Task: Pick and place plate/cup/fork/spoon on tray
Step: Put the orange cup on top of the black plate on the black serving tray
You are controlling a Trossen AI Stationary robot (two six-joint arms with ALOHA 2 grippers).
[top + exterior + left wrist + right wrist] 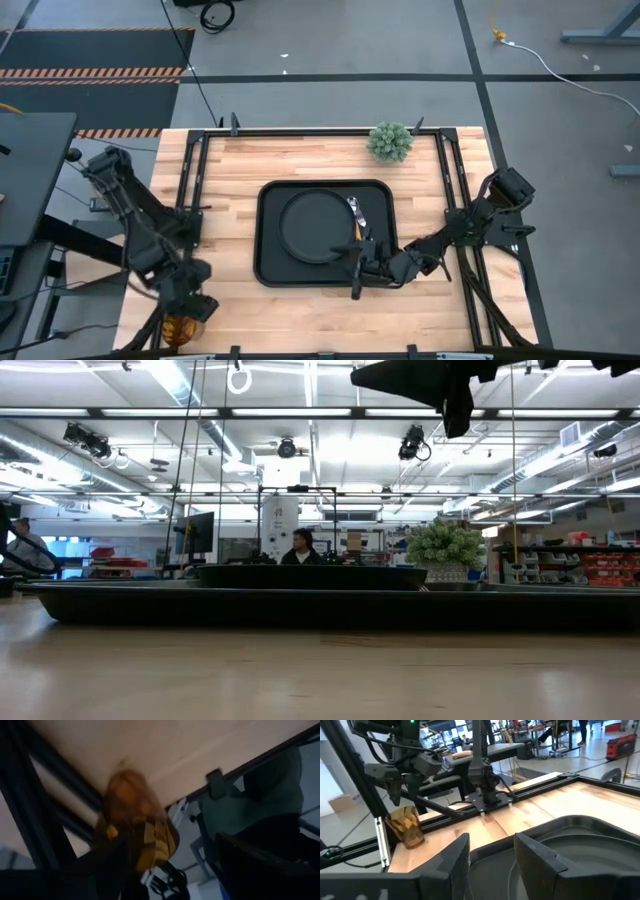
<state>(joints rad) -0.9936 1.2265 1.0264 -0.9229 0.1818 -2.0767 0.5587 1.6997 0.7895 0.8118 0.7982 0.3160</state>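
Left end effector (186,305) sits at the near-left corner of the surface (230,300), fingers open above the cup (181,328); the left wrist view has the amber cup between the two dark fingers, but I can't tell if they're touching it, so not calling it gripped. Cup stands upright on the surface edge, well apart from the tray (268,268). Right end effector (357,268) is over the tray's near-right area, fingers partly open with nothing between them in the right wrist view. Plate (315,226) is already on the tray, and a utensil (355,213) lies just beside it on the tray; can't tell fork from spoon, and the other one isn't visible. Looks like the cup pick is the current step. Next: close on the cup, lift clear, carry it to a free tray spot. Right arm should clear out first.
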